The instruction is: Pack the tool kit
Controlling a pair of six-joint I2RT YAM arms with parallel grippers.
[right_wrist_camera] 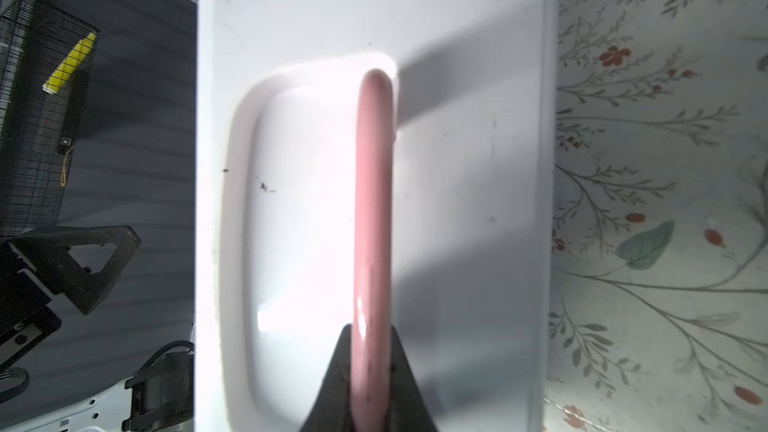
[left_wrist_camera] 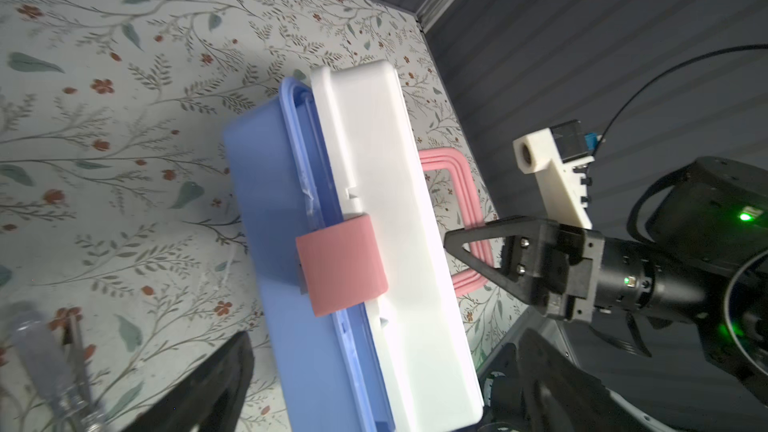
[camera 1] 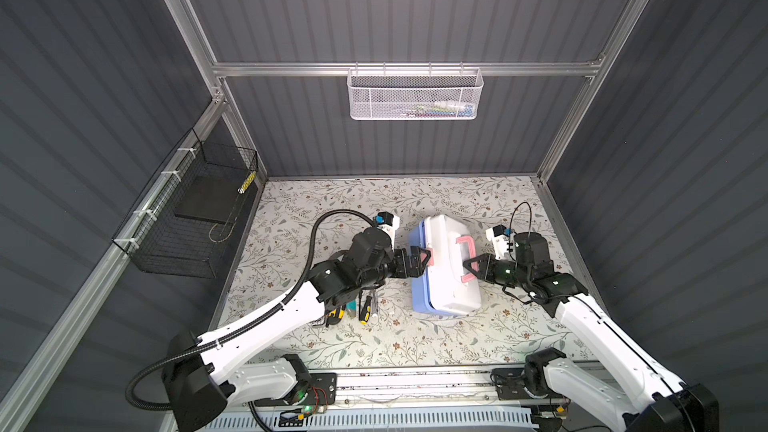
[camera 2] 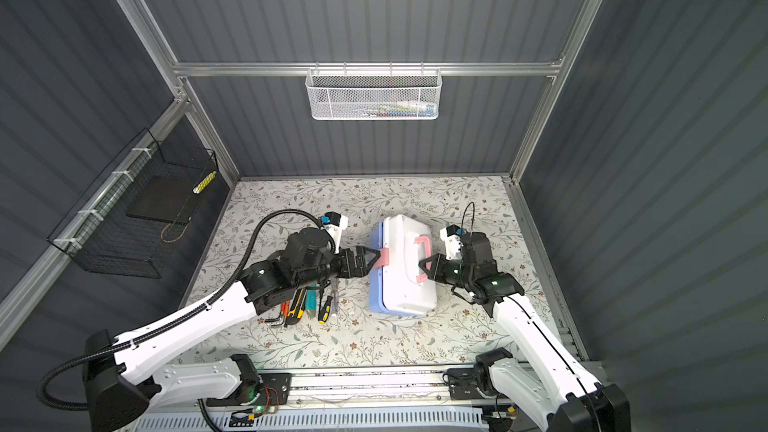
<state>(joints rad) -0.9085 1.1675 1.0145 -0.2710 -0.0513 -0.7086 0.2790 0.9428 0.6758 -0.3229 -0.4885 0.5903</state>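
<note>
Right fingers (right_wrist_camera: 332, 392): pinching pink C-shaped plastic handle (right_wrist_camera: 372, 222), steadying white-lidded blue plastic box (camera 2: 405, 284).
Left fingers (left_wrist_camera: 220, 384): hovering spread beside pink latch (left_wrist_camera: 340, 263), probably to unclasp.

— The rounded plastic box (camera 1: 446, 284), white lid over light blue body?
— Tipped toward the right arm on the table (camera 1: 415, 342), near its middle, pink C-shaped handle (right_wrist_camera: 372, 201) raised.
— Small hand tools (camera 2: 325, 308)?
— Loose beside it, outside.

Mat (camera 1: 415, 338) bare in front of tool kit (camera 1: 449, 284), bare behind it too — hand tools (camera 1: 365, 309) cluttering its left
</note>
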